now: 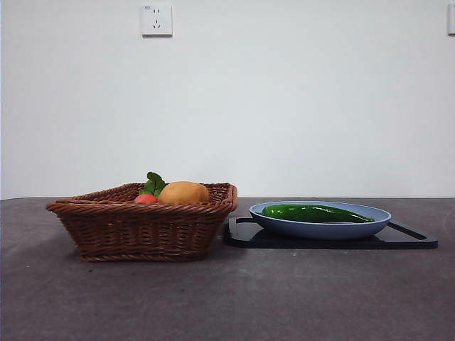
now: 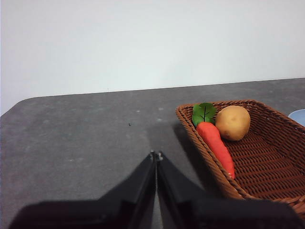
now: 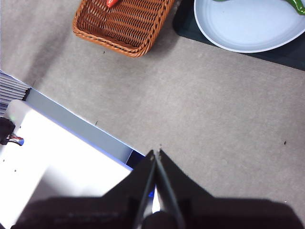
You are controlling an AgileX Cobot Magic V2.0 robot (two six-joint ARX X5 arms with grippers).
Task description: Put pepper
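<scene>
A: We find the pepper [image 1: 316,212] lying flat in the blue plate [image 1: 320,229], long axis across the front view, tapered end toward the right, away from the basket [image 1: 142,227].

B: We see the left gripper [image 2: 156,155] and the right gripper [image 3: 156,152] both closed on nothing, touching neither.

In the front view the carrot [image 1: 146,199] is mostly hidden behind the basket [image 1: 142,227] rim. In the right wrist view the pepper [image 3: 298,6] is cut off at the upper right corner, and the plate [image 3: 248,28] by the top edge.
</scene>
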